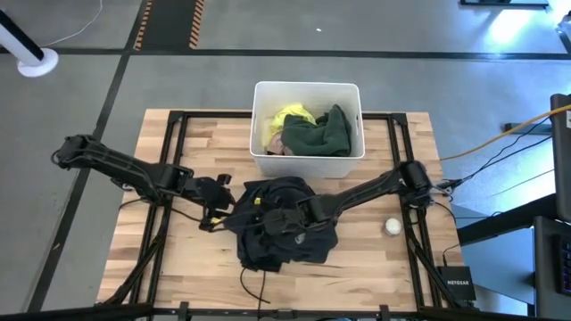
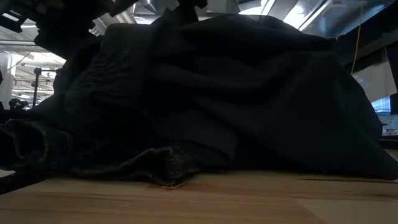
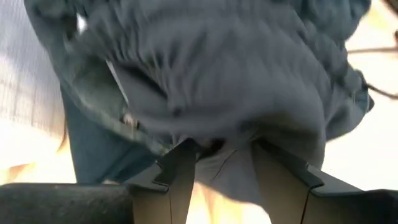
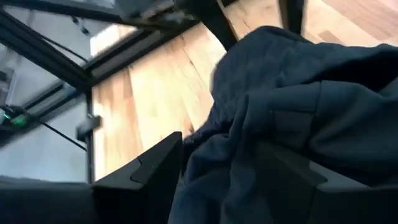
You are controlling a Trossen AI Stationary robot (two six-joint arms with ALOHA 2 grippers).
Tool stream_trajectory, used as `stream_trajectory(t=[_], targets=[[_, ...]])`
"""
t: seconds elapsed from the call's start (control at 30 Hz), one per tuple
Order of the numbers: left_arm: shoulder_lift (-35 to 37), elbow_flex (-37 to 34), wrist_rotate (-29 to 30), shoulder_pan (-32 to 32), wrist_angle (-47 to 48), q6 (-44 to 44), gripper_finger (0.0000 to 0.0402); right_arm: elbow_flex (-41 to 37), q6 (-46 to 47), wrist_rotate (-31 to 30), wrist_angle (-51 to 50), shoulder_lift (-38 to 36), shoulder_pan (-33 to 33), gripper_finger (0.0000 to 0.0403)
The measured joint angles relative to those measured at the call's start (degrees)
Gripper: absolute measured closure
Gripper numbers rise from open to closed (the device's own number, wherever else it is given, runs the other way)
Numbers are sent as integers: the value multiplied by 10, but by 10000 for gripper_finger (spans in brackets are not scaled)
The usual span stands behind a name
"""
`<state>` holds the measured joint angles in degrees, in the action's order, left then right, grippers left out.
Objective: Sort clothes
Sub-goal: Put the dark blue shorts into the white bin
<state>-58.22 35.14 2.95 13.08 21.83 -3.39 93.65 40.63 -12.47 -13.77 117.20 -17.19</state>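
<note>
You have the black clothes heaped mid-surface, just in front of the bin — green and yellow clothes lie inside it. Left pincer is part open at the heap's edge; right pincer is part open over the fabric.

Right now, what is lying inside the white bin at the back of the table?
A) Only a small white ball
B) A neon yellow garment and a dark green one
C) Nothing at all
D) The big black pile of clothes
B: in the high view the white bin holds the neon yellow garment beside the dark green garment.
</note>
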Motion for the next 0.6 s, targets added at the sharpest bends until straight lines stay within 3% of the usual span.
stream_trajectory(t=[0.6], targets=[[-50, -21, -13, 39, -207, -14, 249, 0, 41, -113, 26, 11, -2, 191]])
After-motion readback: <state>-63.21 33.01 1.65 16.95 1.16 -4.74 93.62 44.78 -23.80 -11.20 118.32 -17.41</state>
